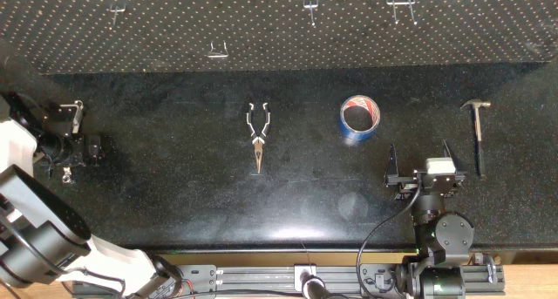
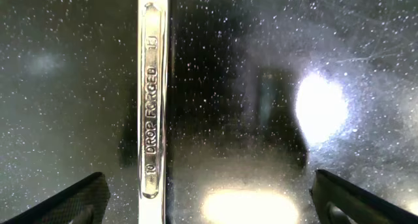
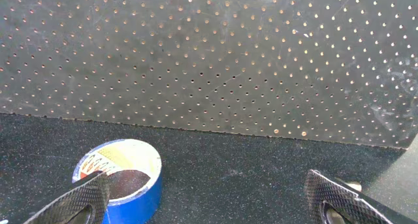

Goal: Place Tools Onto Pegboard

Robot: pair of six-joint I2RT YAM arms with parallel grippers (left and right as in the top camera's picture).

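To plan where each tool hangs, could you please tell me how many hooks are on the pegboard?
4 hooks in the top view: one at left, one lower, left of centre, one near centre, one further right. More may lie beyond the picture's edge.

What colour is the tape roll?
The tape roll is blue, clearest in the right wrist view.

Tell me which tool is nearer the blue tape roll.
Right. The right tool sits close beside the tape roll; the left tool is far off to the left, over a wrench.
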